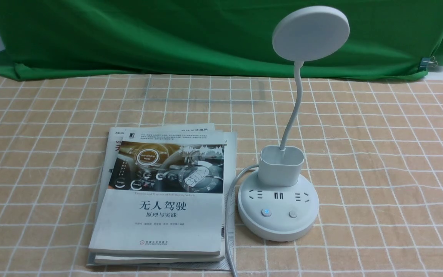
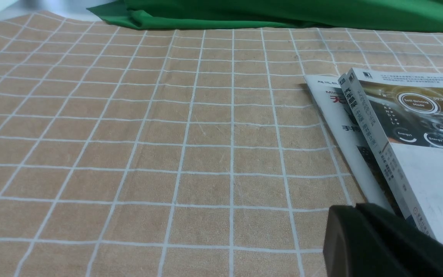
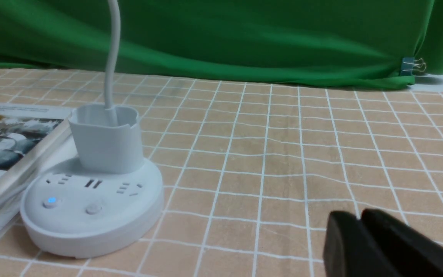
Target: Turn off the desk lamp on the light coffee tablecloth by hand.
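white desk lamp sat on the light coffee tablecloth just right of stacked books, blue button lit, left gripper and right gripper both seen pressed closed, nothing held

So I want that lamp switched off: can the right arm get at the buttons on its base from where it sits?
Probably yes. The right claw sits low beside the desk lamp, with only bare tablecloth between them. The lit button faces up, uncovered; the books lie on the lamp's far side.
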